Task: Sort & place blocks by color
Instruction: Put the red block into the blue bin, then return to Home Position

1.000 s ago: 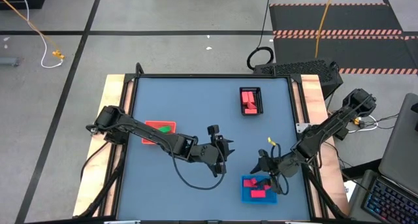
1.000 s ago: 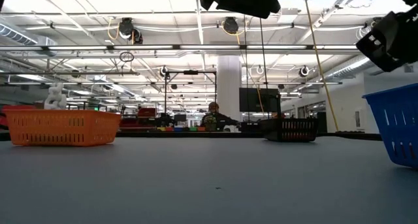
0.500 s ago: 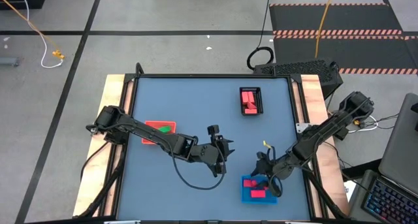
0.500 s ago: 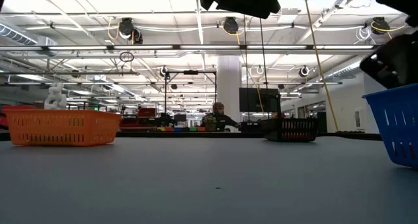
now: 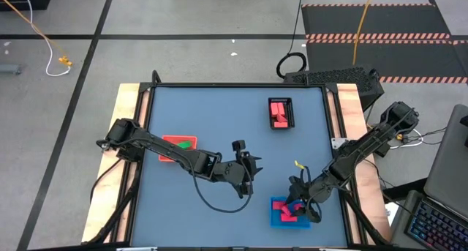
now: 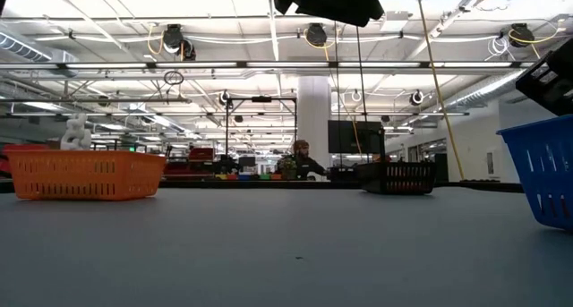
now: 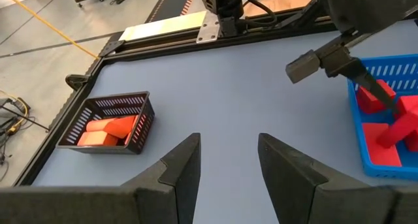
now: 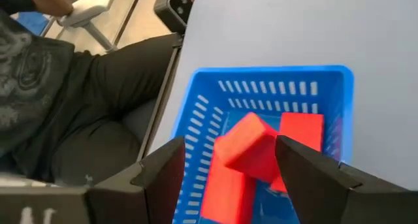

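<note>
Nearly done, I judge: no blocks [image 5: 278, 112] lie loose on the worktop [image 5: 219, 119], left fingers [image 7: 222, 160] part-open and empty, right fingers [image 8: 228, 160] spread and empty over the blue tray [image 8: 202, 119].

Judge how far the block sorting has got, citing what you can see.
Nearly done: blocks lie in the black basket, the orange basket and the blue basket, none loose on the table. The right gripper is part-open over the blue basket, holding no block.

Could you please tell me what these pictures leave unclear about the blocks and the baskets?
- Orange mesh basket, low view: its wall hides the contents.
- Blue plastic basket, high view: right gripper covers some red blocks.
- Black mesh basket, left wrist view: block count unclear.
</note>
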Controlling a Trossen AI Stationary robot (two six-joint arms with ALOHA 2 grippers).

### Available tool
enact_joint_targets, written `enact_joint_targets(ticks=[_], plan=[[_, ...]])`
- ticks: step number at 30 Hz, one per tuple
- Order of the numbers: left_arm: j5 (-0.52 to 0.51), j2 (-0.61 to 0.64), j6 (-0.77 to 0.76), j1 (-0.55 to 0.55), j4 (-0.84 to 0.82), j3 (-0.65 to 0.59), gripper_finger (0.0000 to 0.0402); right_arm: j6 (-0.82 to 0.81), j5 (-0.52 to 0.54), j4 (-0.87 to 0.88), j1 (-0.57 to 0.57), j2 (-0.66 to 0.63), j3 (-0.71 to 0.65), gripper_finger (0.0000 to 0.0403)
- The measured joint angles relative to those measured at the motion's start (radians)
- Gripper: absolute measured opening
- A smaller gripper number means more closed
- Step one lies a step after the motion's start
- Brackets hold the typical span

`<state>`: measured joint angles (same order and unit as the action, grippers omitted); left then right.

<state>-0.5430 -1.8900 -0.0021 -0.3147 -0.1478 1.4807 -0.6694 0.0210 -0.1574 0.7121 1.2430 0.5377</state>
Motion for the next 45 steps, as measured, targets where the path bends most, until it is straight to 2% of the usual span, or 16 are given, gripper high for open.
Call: enact_joint_targets(ticks=[9, 24, 29, 39, 42, 45], plan=[[0.0, 0.0, -0.001, 0.0, 0.0, 0.0, 0.0154, -0.034, 0.0, -0.013, 0.064, 0.0, 0.0, 0.0231], [0.0, 0.003, -0.005, 0.0, -0.007, 0.0, 0.0154, 0.004, 0.009, -0.064, 0.064, -0.016, 0.0, 0.0231], [0.012, 0.036, -0.014, -0.003, 0.008, 0.0, 0.0154, 0.091, 0.133, -0.078, 0.036, -0.056, 0.0, 0.0231], [0.096, 0.066, 0.042, 0.04, 0.044, -0.021, 0.0154, 0.41, 0.497, -0.103, -0.104, -0.141, 0.001, 0.0231], [0.13, 0.097, 0.019, 0.068, 0.09, -0.074, 0.0154, 0.468, 0.494, -0.117, -0.179, -0.155, 0.001, 0.0231], [0.153, 0.162, 0.002, 0.091, 0.184, -0.199, 0.0153, 0.49, 0.415, -0.122, -0.258, -0.158, 0.001, 0.0231]])
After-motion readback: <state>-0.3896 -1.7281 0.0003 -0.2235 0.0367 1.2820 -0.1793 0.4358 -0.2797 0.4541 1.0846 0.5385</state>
